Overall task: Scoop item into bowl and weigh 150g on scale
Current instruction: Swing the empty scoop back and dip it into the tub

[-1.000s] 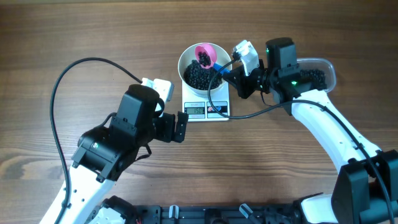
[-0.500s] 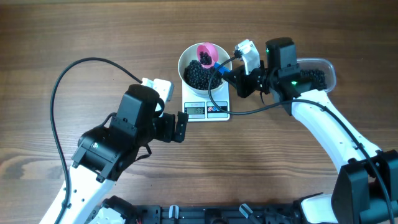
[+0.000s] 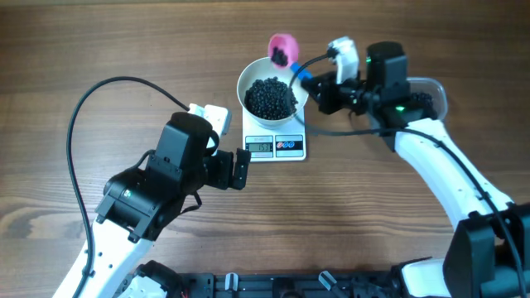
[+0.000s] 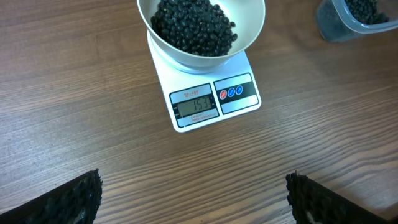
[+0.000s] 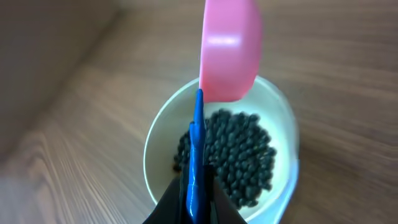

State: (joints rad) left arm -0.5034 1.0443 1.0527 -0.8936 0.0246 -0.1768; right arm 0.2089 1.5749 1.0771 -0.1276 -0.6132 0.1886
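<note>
**Bead weighing, at the trimming stage.** My right end effector [image 5: 194,205] is clamped tight on the blue handle [image 5: 197,146] of the pink scoop [image 3: 283,48]. The scoop hangs raised just past the far rim of the white bowl [image 3: 243,87], with a few beads riding in its cup. The beads [image 3: 270,98] themselves lie heaped in that bowl, which sits squarely on the scale [image 4: 244,106] in the middle of the wooden surface [image 3: 124,41]. More of them show in the clear tub [image 3: 424,101] behind my right arm.

My left end effector [image 4: 196,202] hangs with its fingers spread as wide as they go and holds nothing. Its camera looks down on the display [image 4: 196,107]. The digits there are small, but I read them as a shade over the target. I judge the job nearly done and the step in hand to be trimming.

To do it well, I want the scoop kept level so nothing rolls off onto the surface or back into the bowl. I also want it carried clear of the rim, since any nudge to bowl or scale spoils the reading. The spare beads belong in the tub. I should then wait for the display to settle before deciding, and move only a few beads at a time. No part of the scoop should rest on the heap while I read.
</note>
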